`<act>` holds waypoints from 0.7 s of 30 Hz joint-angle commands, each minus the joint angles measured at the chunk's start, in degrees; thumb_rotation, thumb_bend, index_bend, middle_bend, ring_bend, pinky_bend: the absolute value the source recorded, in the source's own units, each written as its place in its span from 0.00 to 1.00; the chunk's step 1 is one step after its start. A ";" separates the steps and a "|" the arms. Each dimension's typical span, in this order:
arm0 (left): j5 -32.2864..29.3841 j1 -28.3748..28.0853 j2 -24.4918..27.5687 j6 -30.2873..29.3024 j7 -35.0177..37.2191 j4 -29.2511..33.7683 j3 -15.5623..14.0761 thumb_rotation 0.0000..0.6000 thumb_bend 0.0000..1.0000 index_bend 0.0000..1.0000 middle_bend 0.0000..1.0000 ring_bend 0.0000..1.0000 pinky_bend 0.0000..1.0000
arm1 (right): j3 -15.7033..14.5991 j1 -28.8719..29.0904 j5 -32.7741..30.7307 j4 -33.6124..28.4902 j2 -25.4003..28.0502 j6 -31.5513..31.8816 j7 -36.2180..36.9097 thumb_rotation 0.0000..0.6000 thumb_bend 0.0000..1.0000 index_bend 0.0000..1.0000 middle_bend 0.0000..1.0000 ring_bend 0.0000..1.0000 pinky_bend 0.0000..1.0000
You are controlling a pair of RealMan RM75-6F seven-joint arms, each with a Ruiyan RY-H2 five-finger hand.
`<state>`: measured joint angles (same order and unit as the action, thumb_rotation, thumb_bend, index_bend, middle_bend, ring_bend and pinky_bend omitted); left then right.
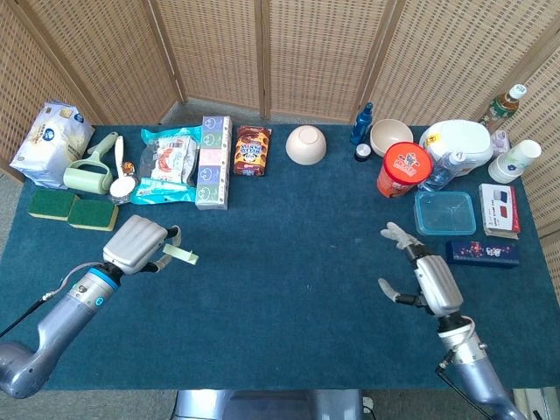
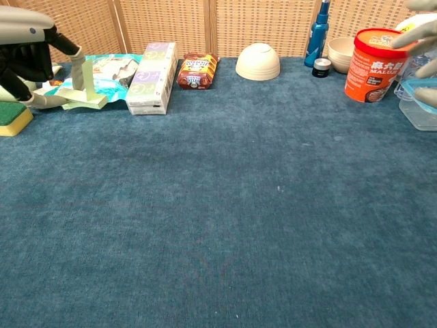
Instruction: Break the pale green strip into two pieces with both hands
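Observation:
My left hand (image 1: 138, 245) (image 2: 31, 48) pinches one end of the pale green strip (image 1: 180, 255) (image 2: 83, 100) and holds it lifted above the blue cloth at the left side of the table. The strip's free end points right. My right hand (image 1: 425, 276) is open with its fingers spread, hovering over the cloth at the right, far from the strip. In the chest view only its fingertips (image 2: 418, 37) show at the right edge, in front of the red tub (image 2: 374, 55).
Along the back stand a snack bag (image 1: 166, 164), a pastel box (image 1: 213, 162), a brown packet (image 1: 252, 150), an upturned bowl (image 1: 306, 144), a blue bottle (image 1: 361, 124). Green sponges (image 1: 72, 210) lie left. A clear container (image 1: 444, 213) and dark box (image 1: 482, 252) lie right.

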<state>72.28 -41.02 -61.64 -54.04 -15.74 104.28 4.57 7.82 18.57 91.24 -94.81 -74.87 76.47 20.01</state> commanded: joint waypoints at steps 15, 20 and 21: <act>-0.57 -8.22 4.31 13.09 5.71 3.56 3.56 1.00 0.42 0.71 1.00 1.00 1.00 | 1.83 7.45 2.14 7.08 -7.45 -1.32 16.27 1.00 0.35 0.08 0.81 0.86 0.81; -1.37 -10.72 4.10 16.25 7.22 2.52 4.52 1.00 0.42 0.71 1.00 1.00 1.00 | 1.22 9.77 2.52 7.76 -8.43 -3.84 15.53 1.00 0.35 0.17 0.88 0.92 0.87; -1.59 -11.17 4.01 16.59 7.16 2.40 4.72 1.00 0.42 0.71 1.00 1.00 1.00 | 1.09 10.12 2.56 7.87 -8.66 -4.21 15.25 1.00 0.34 0.19 0.90 0.93 0.87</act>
<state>71.02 -51.65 -57.53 -37.97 -8.70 107.01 8.95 9.12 28.23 93.68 -87.19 -83.17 72.74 35.68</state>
